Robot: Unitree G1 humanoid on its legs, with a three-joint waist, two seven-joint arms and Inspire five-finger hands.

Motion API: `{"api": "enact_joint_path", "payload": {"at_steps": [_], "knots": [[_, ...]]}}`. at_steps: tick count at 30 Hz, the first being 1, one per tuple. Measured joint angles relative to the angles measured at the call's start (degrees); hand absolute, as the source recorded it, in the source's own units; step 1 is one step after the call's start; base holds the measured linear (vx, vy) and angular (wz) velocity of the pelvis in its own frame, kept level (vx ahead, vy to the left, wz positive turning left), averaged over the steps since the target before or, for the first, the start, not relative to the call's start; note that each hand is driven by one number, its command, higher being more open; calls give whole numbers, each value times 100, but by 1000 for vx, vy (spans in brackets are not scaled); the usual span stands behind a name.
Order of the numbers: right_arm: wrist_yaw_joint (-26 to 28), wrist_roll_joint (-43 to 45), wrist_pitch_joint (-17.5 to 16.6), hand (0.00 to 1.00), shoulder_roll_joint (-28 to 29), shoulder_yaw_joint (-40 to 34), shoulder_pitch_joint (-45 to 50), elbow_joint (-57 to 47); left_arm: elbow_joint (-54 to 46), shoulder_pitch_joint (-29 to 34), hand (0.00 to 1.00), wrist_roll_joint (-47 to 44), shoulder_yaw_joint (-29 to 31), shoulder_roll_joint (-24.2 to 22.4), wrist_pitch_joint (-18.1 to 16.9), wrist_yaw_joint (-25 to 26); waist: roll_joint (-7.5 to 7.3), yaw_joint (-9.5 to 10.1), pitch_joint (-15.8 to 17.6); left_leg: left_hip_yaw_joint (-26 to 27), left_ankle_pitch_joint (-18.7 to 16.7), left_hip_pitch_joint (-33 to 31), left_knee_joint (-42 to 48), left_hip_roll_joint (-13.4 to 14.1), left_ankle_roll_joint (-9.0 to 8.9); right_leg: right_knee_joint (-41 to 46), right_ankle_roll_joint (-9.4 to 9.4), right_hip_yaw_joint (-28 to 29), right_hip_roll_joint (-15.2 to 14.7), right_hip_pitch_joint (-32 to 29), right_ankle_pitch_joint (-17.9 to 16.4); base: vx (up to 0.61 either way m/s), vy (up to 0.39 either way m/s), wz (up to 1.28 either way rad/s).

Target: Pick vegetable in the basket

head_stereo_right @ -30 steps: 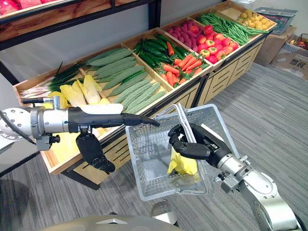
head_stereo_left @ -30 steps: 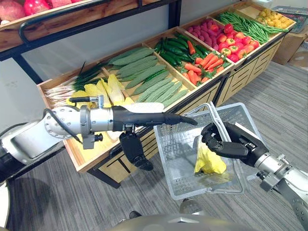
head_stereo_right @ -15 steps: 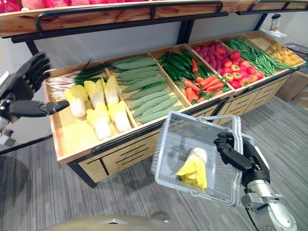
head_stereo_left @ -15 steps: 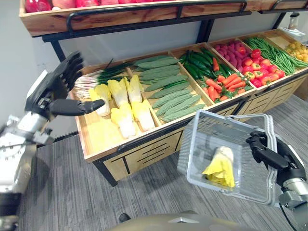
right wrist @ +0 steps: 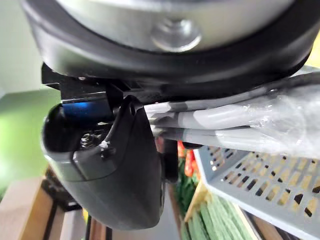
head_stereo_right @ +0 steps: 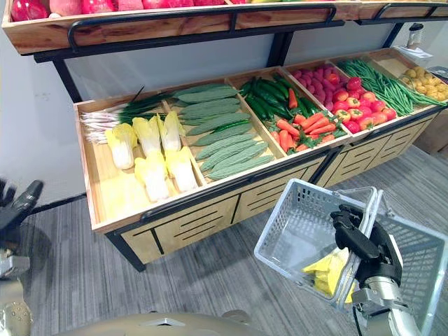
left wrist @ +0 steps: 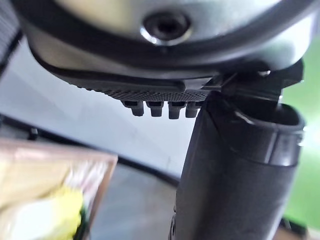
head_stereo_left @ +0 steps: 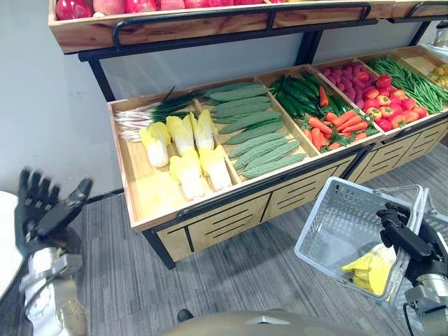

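- produce stand (head_stereo_left: 231,210): a wooden stand with sloping bins set side by side and slatted front panels, on a grey plank floor (head_stereo_left: 245,280) against a grey wall (head_stereo_left: 42,105).
- upper shelf (head_stereo_left: 210,21): a wooden shelf with a black rail along its front, overhanging the back of the bins; red fruit (head_stereo_left: 70,8) sits at its left end.
- leftmost bin: spring onions (head_stereo_left: 150,115) along the back, pale yellow leafy heads (head_stereo_left: 185,150) in front of them, bare wood towards the front edge.
- next bin: ridged green gourds (head_stereo_left: 255,133) lying lengthwise.
- third bin: dark cucumbers (head_stereo_left: 297,91) at the back, carrots (head_stereo_left: 325,129) at the front.
- fourth bin: pink-red round produce (head_stereo_left: 346,75) at the back, red apples (head_stereo_left: 381,108) at the front.
- far right: green beans (head_stereo_left: 409,73).
- basket (head_stereo_left: 334,224): grey plastic mesh, held off the floor in front of the stand's right half and apart from it, tilted with its mouth turned up and towards the stand.
- basket contents: one yellow leafy vegetable (head_stereo_left: 371,269) lying in the low corner against the mesh, on the side nearest the right robot hand.
- right robot hand (head_stereo_left: 406,238): fingers and thumb curled round the basket's grey handles (right wrist: 225,120), carrying it.
- left robot hand (head_stereo_left: 40,220): raised at the lower left, well apart from the stand and basket, fingers straight and spread, holding nothing.
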Motion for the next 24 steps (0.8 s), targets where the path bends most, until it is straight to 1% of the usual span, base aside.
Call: {"api": "enact_joint_path", "payload": {"at_steps": [1, 2, 4, 6, 7, 10, 12, 14, 15, 18, 19, 20, 23, 24], "knots": [[-55, 0, 0, 0, 116, -15, 1, 22, 219, 5, 100, 0, 123, -165, -15, 237, -2, -11, 16, -44, 2, 2, 0, -7, -1, -5, 1, -37, -3, 30, -1, 8, 4, 23], [-194, 0, 0, 0, 292, -24, 5, 95, 557, 25, 100, 18, 237, -422, -30, 702, -8, -13, 27, -150, 5, -5, -2, -28, -6, -6, 5, -120, -18, 79, -26, 5, 5, 28], [-335, 0, 0, 0, 460, -26, 4, 160, 1009, 55, 100, 24, 411, -679, -38, 1090, -24, -6, 61, -277, 7, -14, -3, -60, -10, -4, 12, -235, -40, 144, -59, -3, 11, 33], [-412, 7, 0, 0, 594, -24, -8, 161, 1636, 135, 100, 29, 599, -810, -44, 1345, -8, 0, 78, -355, 14, -80, -3, -78, -20, -4, 41, -316, -56, 138, -85, -5, 24, 26], [-467, 130, 0, 0, 683, -23, -17, 161, 2101, 137, 100, 27, 766, -851, -42, 1515, -13, 6, 143, -395, 15, -100, -3, -84, -23, -4, 47, -344, -85, 138, -89, 3, 29, 17], [-578, 236, -34, 0, 856, -12, -15, 164, 2905, 247, 100, 14, 1057, -988, -40, 1792, -39, 71, 232, -474, 16, -149, -3, -101, -23, -5, 51, -422, -101, 136, -92, 6, 34, 16], [-645, 388, -204, 0, 1023, 56, -19, 222, 3439, 423, 100, 21, 1003, -1081, -13, 1844, -79, 159, 266, -522, 32, -177, -3, -120, -49, 0, 50, -471, -115, 138, -103, 30, 22, 13], [-653, 454, -347, 0, 1105, 162, -89, 323, 3772, 519, 100, 52, 857, -1092, 64, 1847, -111, 195, 283, -530, 33, -177, -3, -121, -51, 9, 38, -484, -116, 141, -109, 18, 9, 3], [-664, 458, -364, 0, 1126, 187, -110, 343, 3858, 556, 100, 141, 790, -1100, 94, 1846, -116, 211, 288, -530, 33, -177, -3, -122, -51, 9, 37, -485, -117, 141, -109, 30, 15, 1], [-767, 459, -393, 0, 1193, 264, -143, 363, 3989, 655, 100, 514, 319, -1218, 199, 1757, -120, 306, 301, -529, 30, -170, -3, -138, -56, 15, 27, -486, -128, 144, -114, 0, 0, 0], [-799, 457, -398, 0, 1248, 332, -178, 395, 4029, 663, 100, 674, -7, -1238, 282, 1610, -117, 305, 304, -528, 23, -161, -3, -146, -66, 18, 22, -483, -135, 148, -119, 33, 17, -2], [-830, 457, -419, 0, 1311, 359, -179, 396, 4038, 656, 100, 685, -194, -1239, 301, 1539, -116, 302, 314, -520, 19, -144, -3, -149, -69, 18, 16, -472, -138, 157, -122, 40, 18, -6], [-881, 457, -424, 0, 1383, 362, -178, 398, 4042, 613, 100, 987, -614, -1212, 377, 1386, -120, 293, 390, -459, -7, -82, -3, -153, -73, 18, 6, -417, -137, 181, -129, 36, 10, -10], [-882, 457, -425, 0, 1383, 362, -179, 398, 4042, 604, 100, 1081, -665, -1211, 385, 1366, -120, 292, 406, -447, -11, -77, -3, -153, -73, 17, 5, -405, -137, 179, -130, 29, 9, -11]]}}
